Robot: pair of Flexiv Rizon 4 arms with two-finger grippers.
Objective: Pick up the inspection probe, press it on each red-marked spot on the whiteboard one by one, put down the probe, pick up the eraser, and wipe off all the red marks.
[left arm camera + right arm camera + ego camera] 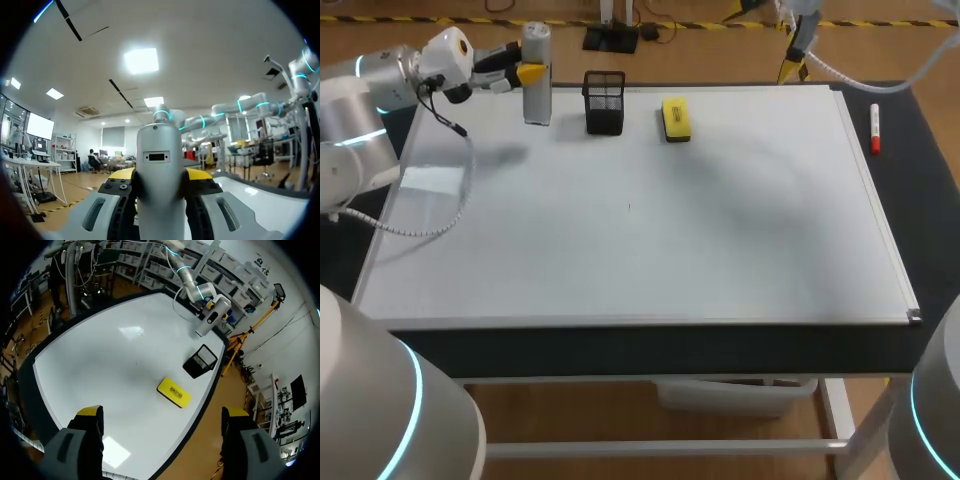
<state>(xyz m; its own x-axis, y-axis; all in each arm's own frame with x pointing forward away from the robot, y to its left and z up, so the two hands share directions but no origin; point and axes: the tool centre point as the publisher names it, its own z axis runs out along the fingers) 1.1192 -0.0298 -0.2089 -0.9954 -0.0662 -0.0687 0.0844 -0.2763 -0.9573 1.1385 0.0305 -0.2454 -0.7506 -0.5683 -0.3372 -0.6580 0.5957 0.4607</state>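
Fingers (200, 175) of the left gripper (534, 72) clamp the rigid, likely slick inspection probe (537, 102) mid-body beside the mesh holder (605, 102) — right gripper (162, 412) spread wide.

A robotics lab; my left arm (355, 100) and right arm (932, 400), grey with cyan light rings, stand at a dark counter (620, 350) carrying a whiteboard (720, 230).

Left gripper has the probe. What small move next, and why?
Probably lift the probe a little, straight up: the left gripper is shut on it, upright beside the black holder at the whiteboard's far edge, so it should clear that before travelling.
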